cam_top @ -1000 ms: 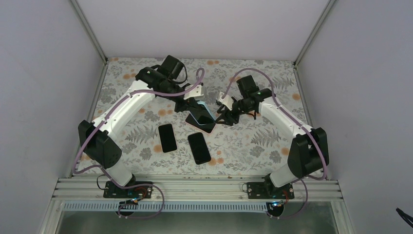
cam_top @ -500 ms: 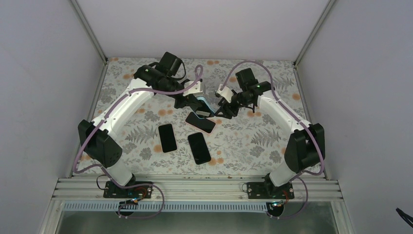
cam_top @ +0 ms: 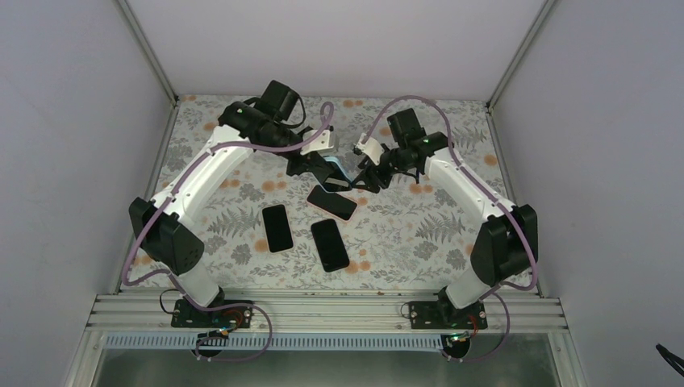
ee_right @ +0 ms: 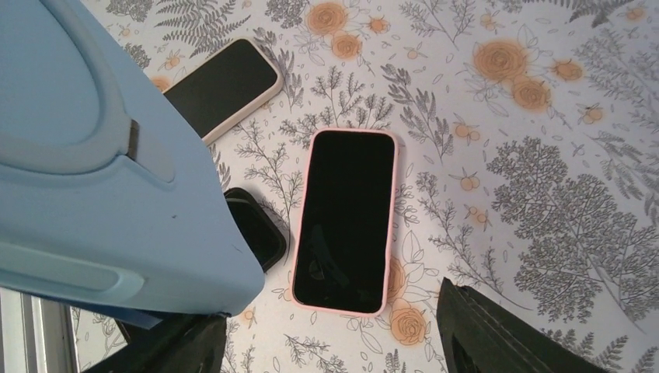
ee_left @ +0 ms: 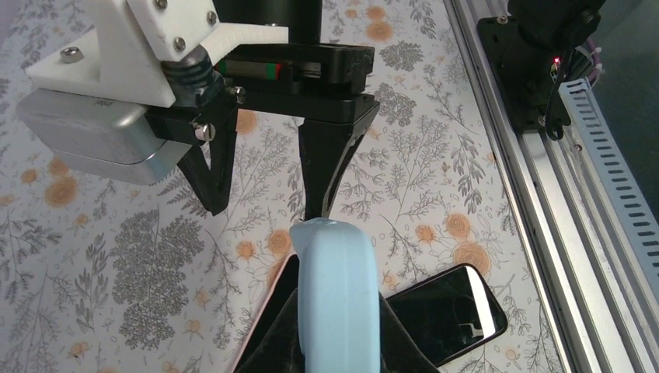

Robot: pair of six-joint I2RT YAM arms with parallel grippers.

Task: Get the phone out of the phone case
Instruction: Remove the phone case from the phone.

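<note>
My left gripper (cam_top: pixel 323 168) is shut on a light blue phone case (cam_top: pixel 337 172) and holds it on edge above the table's middle. In the left wrist view the case (ee_left: pixel 338 280) rises between the dark fingers (ee_left: pixel 268 350). The phone inside it does not show clearly. My right gripper (cam_top: pixel 363 176) faces it from the right with jaws wide open and nothing between them. In the right wrist view the case (ee_right: pixel 101 155) fills the left side, its corner just above one fingertip (ee_right: pixel 175 346), while the other finger (ee_right: pixel 497 334) stands far to the right.
A pink-cased phone (ee_right: pixel 346 221) lies screen up on the flowered table, right under both grippers. A black phone (cam_top: pixel 277 227) and another (cam_top: pixel 330 244) lie nearer the front. The aluminium rail (ee_left: pixel 536 194) runs along the near edge.
The left gripper has lifted the blue case up and back, away from the pink-cased phone. The right gripper has followed toward the back and its jaws have opened wider.
</note>
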